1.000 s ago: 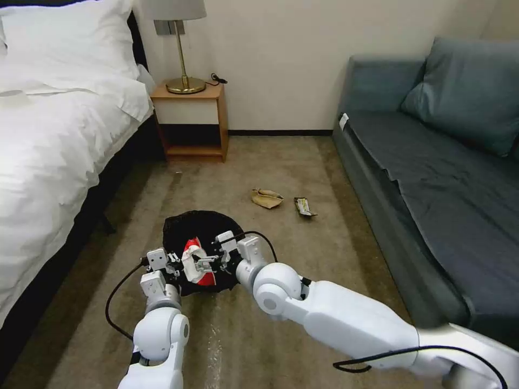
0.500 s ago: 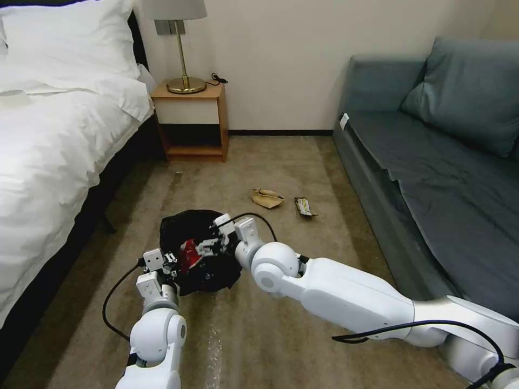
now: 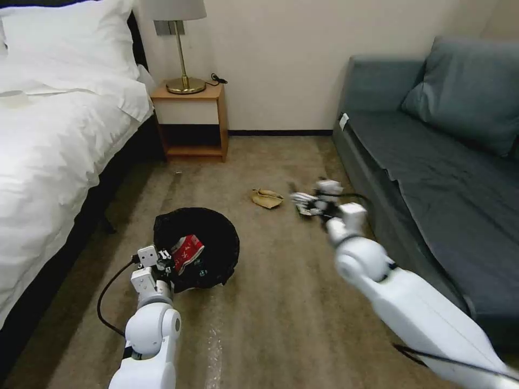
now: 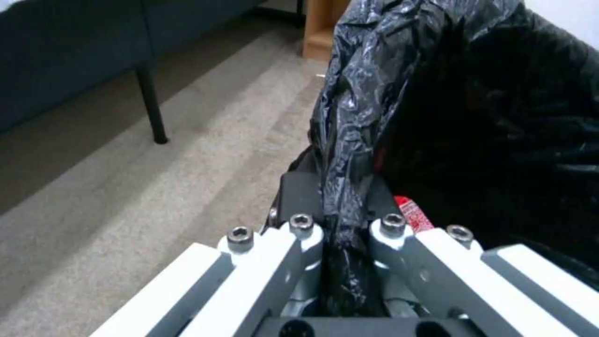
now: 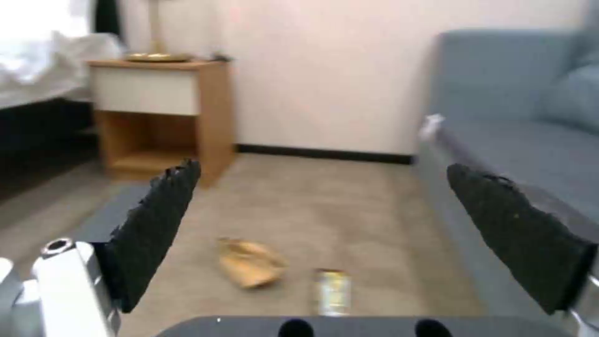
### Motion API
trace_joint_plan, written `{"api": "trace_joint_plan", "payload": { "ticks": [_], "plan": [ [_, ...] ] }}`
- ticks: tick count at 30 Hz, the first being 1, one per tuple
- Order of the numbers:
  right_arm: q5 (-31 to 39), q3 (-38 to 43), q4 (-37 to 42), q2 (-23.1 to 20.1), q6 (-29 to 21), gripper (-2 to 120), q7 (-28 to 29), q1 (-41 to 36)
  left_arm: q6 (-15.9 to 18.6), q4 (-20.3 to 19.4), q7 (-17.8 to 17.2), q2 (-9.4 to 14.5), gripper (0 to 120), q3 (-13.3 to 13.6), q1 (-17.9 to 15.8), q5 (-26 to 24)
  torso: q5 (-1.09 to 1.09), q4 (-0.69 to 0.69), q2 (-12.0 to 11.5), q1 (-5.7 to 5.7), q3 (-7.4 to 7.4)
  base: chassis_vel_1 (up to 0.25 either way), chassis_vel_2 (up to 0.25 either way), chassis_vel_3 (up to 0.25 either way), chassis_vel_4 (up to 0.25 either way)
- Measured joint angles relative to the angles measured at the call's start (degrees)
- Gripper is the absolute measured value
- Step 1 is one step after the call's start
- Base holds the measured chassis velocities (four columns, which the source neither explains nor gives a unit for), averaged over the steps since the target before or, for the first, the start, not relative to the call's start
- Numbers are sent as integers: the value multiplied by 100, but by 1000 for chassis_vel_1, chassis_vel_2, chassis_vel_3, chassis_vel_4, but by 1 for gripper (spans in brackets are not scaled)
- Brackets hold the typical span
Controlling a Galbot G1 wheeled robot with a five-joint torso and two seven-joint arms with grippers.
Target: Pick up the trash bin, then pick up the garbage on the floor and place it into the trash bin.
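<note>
left hand (image 4: pixel 340 234) clamps trash bin (image 3: pixel 216 232) bag rim; right hand (image 5: pixel 337 243) open in the air, short of blurred wrapper (image 5: pixel 332 290)

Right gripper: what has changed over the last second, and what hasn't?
The right gripper let go of the red snack packet, which now lies in the trash bin. It then swung away toward the sofa, fingers open, and is now in the air short of the dark-and-yellow wrapper. The left gripper stays clamped on the bin's bag-covered rim. The crumpled tan paper and the wrapper have not moved.
</note>
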Motion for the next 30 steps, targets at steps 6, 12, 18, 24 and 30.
{"api": "trace_joint_plan", "payload": {
  "ticks": [6, 12, 18, 24, 30],
  "plan": [
    [-429, 847, 96, 54, 474, 100, -242, -858, 12, 37, 8, -30, 3, 103, -65, 48, -2, 1, 0, 0, 0, 0, 0, 0, 0],
    [-618, 1207, 83, 354, 828, 100, -318, -1324, 25, 32, 9, -37, 3, 152, -31, 116, -4, 3, 0, 0, 0, 0, 0, 0, 0],
    [-942, 1215, -178, 769, 1262, 100, -453, -1438, 25, -42, 18, -27, 3, 105, 54, 123, -5, 5, 0, 0, 0, 0, 0, 0, 0],
    [-1553, 1278, -595, 1267, 1648, 100, -658, -1579, 22, -89, 21, 12, 3, 55, 109, 118, -3, 4, 0, 0, 1, 0, 0, 0, 0],
    [-1827, 1441, -935, 1705, 1797, 100, -817, -1608, 28, -137, 23, 38, 3, 46, 126, 111, -4, 4, 0, 0, 1, 0, 0, 0, 0]
  ]
}}
